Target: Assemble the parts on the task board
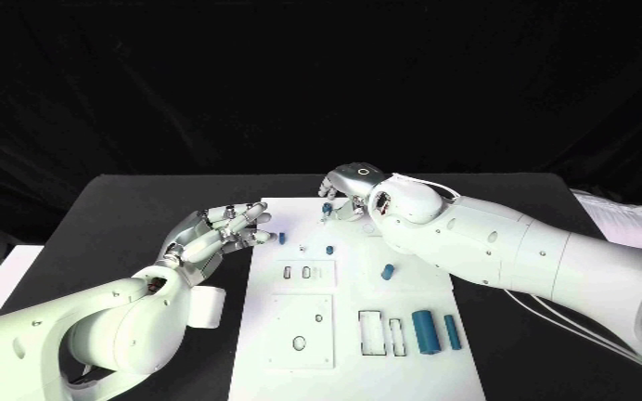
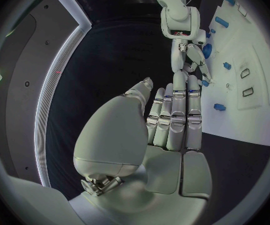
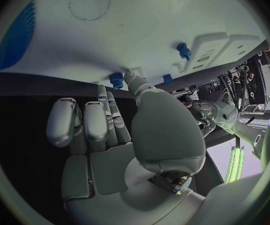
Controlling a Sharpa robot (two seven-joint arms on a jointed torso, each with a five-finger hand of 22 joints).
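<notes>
Carefully, the right hand (image 1: pixel 359 191), having let go of a small blue part (image 1: pixel 327 206), should leave it on the board (image 1: pixel 415 364); left hand (image 1: pixel 221 231) rests open.

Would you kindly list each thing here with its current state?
left hand: open, fingers extended, at the board's left edge.
right hand: over the board's far end, grasp released.
task board: flat on the table.
large blue cylinder: lying on the board.
slim blue part: lying beside it.

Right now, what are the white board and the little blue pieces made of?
The task board looks like matte white plastic: flat, even, with clean cut-out slots. The blue parts look like smooth plastic too, uniformly coloured with a faint sheen, though painted metal can't be ruled out.
</notes>
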